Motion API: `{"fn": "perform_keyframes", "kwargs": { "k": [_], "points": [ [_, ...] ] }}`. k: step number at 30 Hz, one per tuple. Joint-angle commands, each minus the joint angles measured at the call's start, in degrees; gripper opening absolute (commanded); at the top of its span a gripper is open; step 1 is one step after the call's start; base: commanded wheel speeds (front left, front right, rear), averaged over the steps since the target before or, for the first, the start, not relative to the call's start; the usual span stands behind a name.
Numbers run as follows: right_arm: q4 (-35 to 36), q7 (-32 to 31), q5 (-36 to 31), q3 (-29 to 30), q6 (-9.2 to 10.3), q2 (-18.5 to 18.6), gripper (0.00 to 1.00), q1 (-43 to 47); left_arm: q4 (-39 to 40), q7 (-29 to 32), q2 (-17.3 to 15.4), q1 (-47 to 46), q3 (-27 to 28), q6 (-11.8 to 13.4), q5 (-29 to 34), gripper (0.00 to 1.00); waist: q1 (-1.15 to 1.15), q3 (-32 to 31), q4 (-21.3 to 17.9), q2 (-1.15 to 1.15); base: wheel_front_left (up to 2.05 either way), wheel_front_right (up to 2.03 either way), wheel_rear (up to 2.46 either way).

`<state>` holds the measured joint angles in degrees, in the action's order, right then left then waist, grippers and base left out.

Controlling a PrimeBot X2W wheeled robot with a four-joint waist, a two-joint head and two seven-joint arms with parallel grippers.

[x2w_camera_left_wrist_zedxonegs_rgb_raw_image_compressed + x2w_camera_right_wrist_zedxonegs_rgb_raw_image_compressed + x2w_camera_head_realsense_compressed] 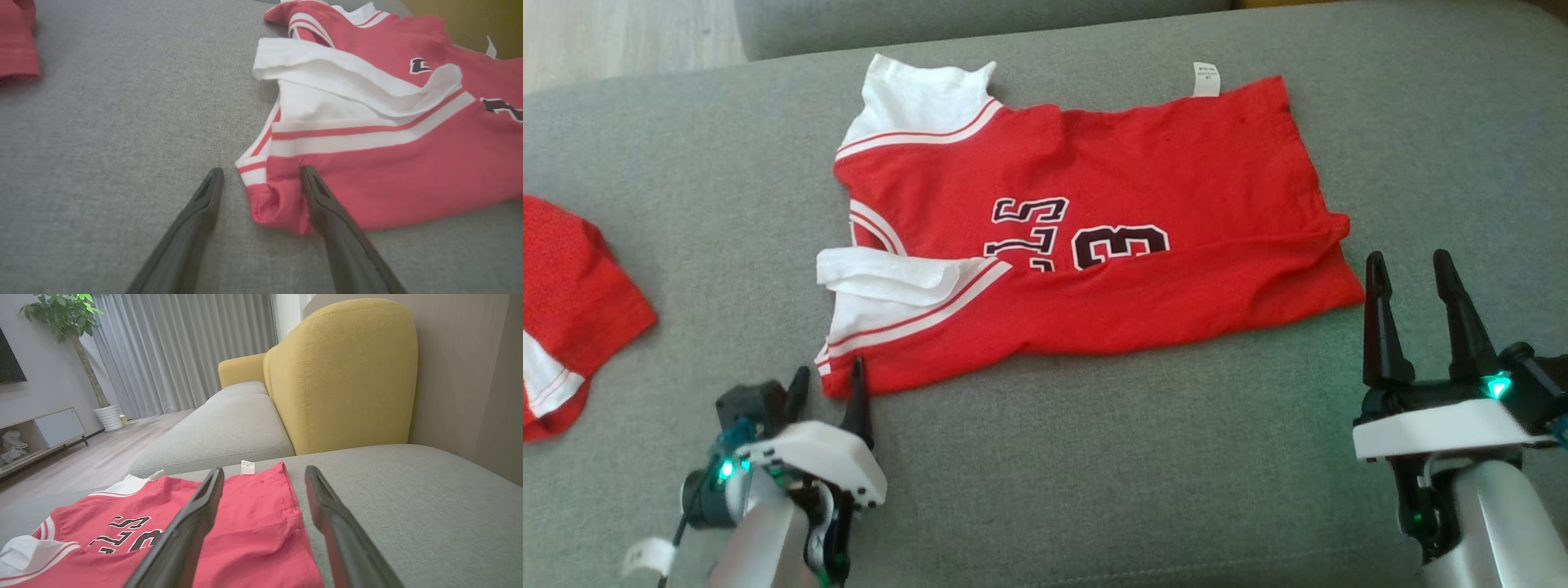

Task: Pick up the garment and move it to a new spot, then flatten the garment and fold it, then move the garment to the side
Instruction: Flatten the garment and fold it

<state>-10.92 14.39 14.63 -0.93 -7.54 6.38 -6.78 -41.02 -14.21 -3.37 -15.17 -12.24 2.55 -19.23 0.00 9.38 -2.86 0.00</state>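
Note:
The garment point(1111, 245) is a red jersey with white sleeves, striped trim and dark numbers, spread sideways on the grey cushion point(1094, 457). Its near long edge is folded over the numbers. My left gripper point(827, 380) stands open at the jersey's near left corner; in the left wrist view the garment point(388, 163) has that bunched corner between my left gripper's point(261, 173) fingers, the right finger lying on the red cloth. My right gripper point(1411, 265) is open just right of the hem corner. The right wrist view has my right gripper point(264, 473) above the garment's point(245, 522) hem edge.
A second red garment point(572, 302) with white trim lies at the cushion's left edge. A yellow sofa backrest point(343, 375) rises behind the cushion, with another grey cushion point(220, 428) beyond. Wooden floor point(621, 37), curtains and a potted plant point(77, 343) lie farther off.

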Motion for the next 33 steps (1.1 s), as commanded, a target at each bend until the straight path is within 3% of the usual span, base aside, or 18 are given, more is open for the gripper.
{"fn": "perform_keyframes", "kwargs": {
  "k": [1, 5, 6, 7, 15, 24, 33],
  "points": [
    [2.1, 0.6, 0.4, -1.0, 0.05, 0.4, 1.0, -2.0, 0.6, -0.1, -1.2, -2.0, 1.7, 0.4, 0.1, 1.0, 0.0, 0.1, -0.1, 0.0, 0.0, 0.0, 0.0],
    [2.3, 0.6, 0.5, -0.6, 0.05, 0.4, 1.0, -2.1, -2.3, 1.0, -1.1, -3.6, 1.0, -0.2, -0.2, 1.0, 0.0, 0.7, -0.3, 0.0, 0.0, 0.0, 0.0],
    [2.3, 0.6, 0.5, -0.4, 0.05, 0.4, 1.0, -2.1, -2.8, 1.3, -1.0, -3.9, 0.7, -0.7, -0.4, 0.44, 0.0, 0.8, -0.3, 0.0, 0.0, 0.0, 0.0],
    [2.1, 0.6, 0.5, -0.2, 0.05, 0.4, 1.0, -2.2, -3.2, 1.3, -0.9, -4.2, 0.6, -1.2, -0.5, 0.0, 0.0, 0.8, -0.3, 0.0, 0.0, 0.0, 0.0],
    [-3.5, -1.4, 1.8, 1.9, 0.05, -0.5, 1.0, -3.2, 0.1, -0.6, -0.4, -5.3, 1.2, -2.3, -1.5, 0.0, 0.0, 0.6, 1.5, 0.0, 0.0, 0.0, 0.0],
    [-16.3, -12.5, 1.8, 10.6, 0.05, -3.0, 1.0, -10.0, 17.2, -0.8, 0.3, -0.8, 1.3, -4.7, 0.7, 0.0, 0.0, 0.9, 5.3, 0.0, 0.0, 0.0, 0.0],
    [-26.5, -16.5, -3.0, 15.9, 0.05, -3.4, 1.0, -16.4, 20.3, -0.8, 0.5, 0.1, -1.3, -5.1, 0.6, 0.0, 0.0, 2.5, 6.6, 0.0, 0.0, 0.0, 0.0]
  ]
}}
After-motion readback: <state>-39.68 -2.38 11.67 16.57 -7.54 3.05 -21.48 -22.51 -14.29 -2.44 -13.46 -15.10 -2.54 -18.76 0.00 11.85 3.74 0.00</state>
